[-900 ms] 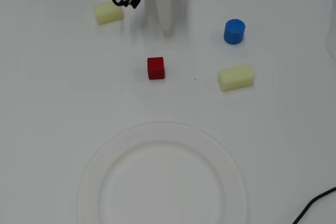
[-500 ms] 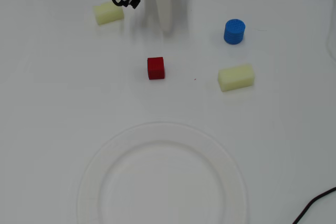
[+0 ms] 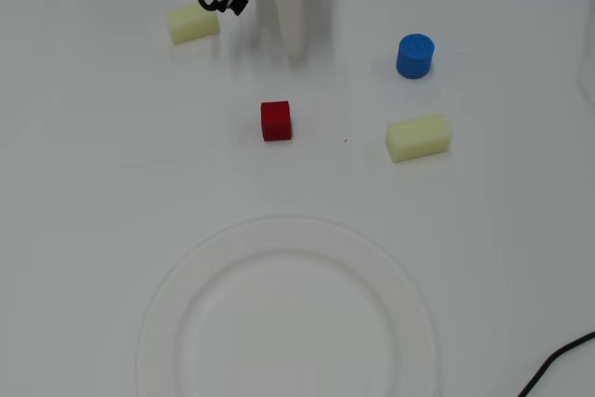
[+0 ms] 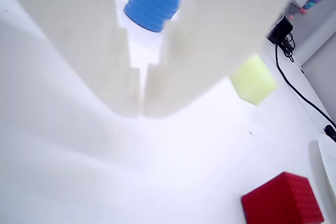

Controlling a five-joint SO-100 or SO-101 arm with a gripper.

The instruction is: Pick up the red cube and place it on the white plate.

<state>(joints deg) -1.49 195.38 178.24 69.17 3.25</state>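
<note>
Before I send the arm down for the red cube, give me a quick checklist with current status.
1. Cube free on the table, nothing touching it: ok.
2. Gripper empty: ok.
3. Gripper open enough for the cube: not ok; wrist view shows the fingers nearly closed with only a thin slit.
4. Gripper over the cube: not ok; in the overhead view it sits near the top edge, short of the cube.
5. Plate clear for the drop: ok.
6. Blue cylinder and yellow blocks clear of the approach: ok.
</note>
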